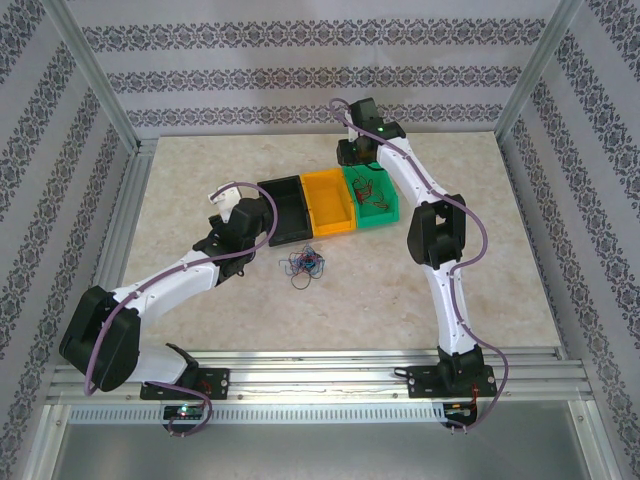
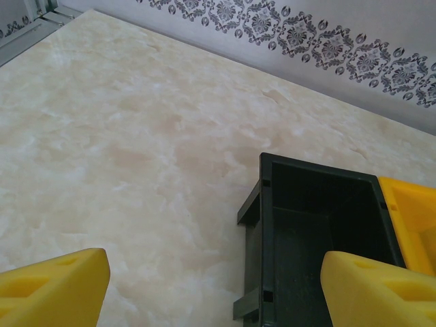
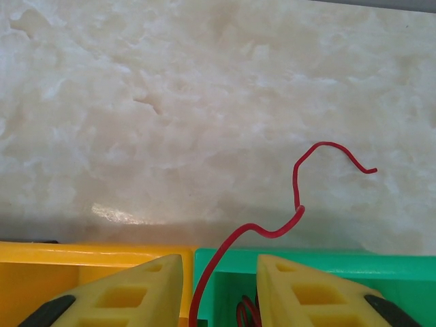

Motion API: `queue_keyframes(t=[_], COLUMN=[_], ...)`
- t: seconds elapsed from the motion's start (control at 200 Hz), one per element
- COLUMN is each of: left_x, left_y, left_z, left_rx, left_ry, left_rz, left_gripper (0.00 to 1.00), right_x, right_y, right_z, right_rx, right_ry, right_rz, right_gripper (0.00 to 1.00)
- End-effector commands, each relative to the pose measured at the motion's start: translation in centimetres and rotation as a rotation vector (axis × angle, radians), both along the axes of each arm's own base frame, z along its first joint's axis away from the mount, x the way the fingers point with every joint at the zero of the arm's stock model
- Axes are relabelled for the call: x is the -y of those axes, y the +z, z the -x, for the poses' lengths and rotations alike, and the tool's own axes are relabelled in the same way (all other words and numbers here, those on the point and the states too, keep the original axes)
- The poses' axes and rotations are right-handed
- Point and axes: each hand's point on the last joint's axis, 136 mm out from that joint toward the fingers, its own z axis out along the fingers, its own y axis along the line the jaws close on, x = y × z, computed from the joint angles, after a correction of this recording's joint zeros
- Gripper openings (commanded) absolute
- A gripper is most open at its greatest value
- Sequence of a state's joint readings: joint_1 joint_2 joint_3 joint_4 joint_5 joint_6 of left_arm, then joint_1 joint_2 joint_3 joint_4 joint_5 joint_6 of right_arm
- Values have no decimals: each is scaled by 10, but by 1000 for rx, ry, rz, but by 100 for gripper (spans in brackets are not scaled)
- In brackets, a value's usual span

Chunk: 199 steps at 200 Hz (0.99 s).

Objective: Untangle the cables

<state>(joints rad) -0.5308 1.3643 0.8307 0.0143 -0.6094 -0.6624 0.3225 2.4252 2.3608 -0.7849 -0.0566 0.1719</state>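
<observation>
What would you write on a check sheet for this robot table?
Surface: pale marbled table.
Job's things: tangle lies before the bins; red wire rises from green bin.
Clutter: black bin, yellow bin, both empty.
Grippers: left gripper open by black bin; right gripper open around red wire.
Cables: purple cables hang in loops.
Surroundings: patterned walls, metal frame.

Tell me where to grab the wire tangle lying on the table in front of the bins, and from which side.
Take the tangle from straight above: it lies flat on the table, so a sideways approach would likely just push it. Pinch the dark loop sticking out at its near edge, not the dense middle: one strand should pull free more easily.
</observation>
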Motion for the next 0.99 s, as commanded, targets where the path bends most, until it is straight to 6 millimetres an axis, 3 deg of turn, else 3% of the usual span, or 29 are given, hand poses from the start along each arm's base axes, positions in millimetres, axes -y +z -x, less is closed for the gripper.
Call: queue_keyframes(t=[0.0,0.155,0.385,0.665,0.799,0.989], left_x=[3,4,5,7,7,8], left_y=[0,1,1,-1,-2,-5], left_z=[0,-1,-2,-2,-1,0], left_rx=[2,5,4,2,3,-5], left_ry=[2,0,-1,-5,-8,-11], left_rz=[5,5,7,19,25,29], left_gripper=[81,81,81,81,81,81], right_x=[4,4,1,5,9,17], right_y=[-15,-23,-2,52,61,57], right_z=[2,2,1,19,34,59], right_rx=[-35,-50,-3,129,177,223], right_ry=[16,16,28,55,56,33], right_rz=[23,26,10,18,8,-18], right_gripper=[35,30,1,0,0,0])
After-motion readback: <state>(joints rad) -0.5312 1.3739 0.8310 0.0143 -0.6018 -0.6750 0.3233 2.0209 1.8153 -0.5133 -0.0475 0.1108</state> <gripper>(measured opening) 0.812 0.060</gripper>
